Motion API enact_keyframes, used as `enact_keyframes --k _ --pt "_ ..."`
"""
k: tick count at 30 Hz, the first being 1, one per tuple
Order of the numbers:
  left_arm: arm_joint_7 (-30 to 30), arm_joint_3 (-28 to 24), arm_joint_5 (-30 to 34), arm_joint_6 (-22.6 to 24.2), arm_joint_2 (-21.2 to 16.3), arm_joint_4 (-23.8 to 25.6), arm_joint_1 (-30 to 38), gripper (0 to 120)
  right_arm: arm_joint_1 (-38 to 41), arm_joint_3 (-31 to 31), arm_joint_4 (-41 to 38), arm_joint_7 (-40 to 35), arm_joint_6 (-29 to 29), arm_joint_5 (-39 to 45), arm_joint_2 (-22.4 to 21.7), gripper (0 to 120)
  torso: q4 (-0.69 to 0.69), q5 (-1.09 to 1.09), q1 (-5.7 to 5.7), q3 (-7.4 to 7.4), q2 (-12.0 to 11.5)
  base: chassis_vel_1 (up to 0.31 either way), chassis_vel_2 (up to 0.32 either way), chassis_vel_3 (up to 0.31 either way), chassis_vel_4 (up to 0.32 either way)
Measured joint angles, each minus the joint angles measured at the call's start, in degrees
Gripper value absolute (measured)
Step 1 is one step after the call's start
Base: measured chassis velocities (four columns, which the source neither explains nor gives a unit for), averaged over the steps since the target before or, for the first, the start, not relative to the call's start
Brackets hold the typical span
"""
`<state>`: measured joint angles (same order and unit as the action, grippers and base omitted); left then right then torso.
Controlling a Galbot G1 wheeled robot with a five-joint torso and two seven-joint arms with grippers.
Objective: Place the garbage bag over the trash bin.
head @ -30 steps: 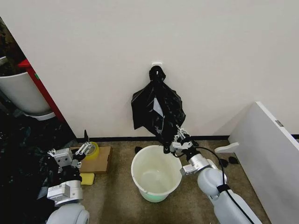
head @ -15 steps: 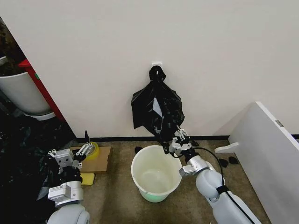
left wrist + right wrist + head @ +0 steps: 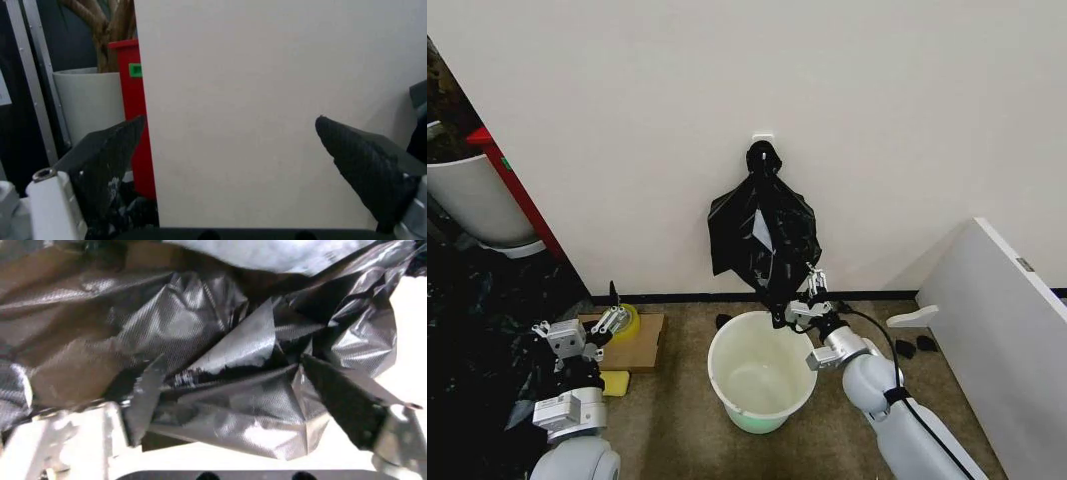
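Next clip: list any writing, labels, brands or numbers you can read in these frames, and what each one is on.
No text can be read.
Green label on the red cabinet: too blurred to read.
Small grey tag on the white board: too small to read.
Garbage bag, trash bin: no print visible.

Bright, even light; soft shadows
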<state>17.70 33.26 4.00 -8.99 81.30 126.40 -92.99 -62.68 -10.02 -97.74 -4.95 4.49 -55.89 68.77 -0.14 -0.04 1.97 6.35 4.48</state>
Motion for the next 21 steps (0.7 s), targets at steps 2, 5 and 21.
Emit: enact_keyframes --k 2,5,21 --pt "0.0 -0.1 -0.1 0.0 0.1 -0.2 0.2 100 0.4 -0.3 0.8 0.6 0.0 -0.5 0.3 65 0.00 0.00 0.00 0.00 0.0 0.000 0.000 0.000 0.000" --pt "0.0 -0.1 -0.1 0.0 0.2 -0.3 0.3 100 0.5 -0.6 1.3 0.7 -0.7 -1.4 0.5 58 0.00 0.00 0.00 0.00 0.0 0.000 0.000 0.000 0.000" --pt "0.2 0.0 -0.2 0.0 0.3 0.2 0.3 100 -1.1 -2.1 0.0 -2.5 -6.2 4.5 1.4 0 0.00 0.00 0.00 0.00 0.0 0.000 0.000 0.000 0.000"
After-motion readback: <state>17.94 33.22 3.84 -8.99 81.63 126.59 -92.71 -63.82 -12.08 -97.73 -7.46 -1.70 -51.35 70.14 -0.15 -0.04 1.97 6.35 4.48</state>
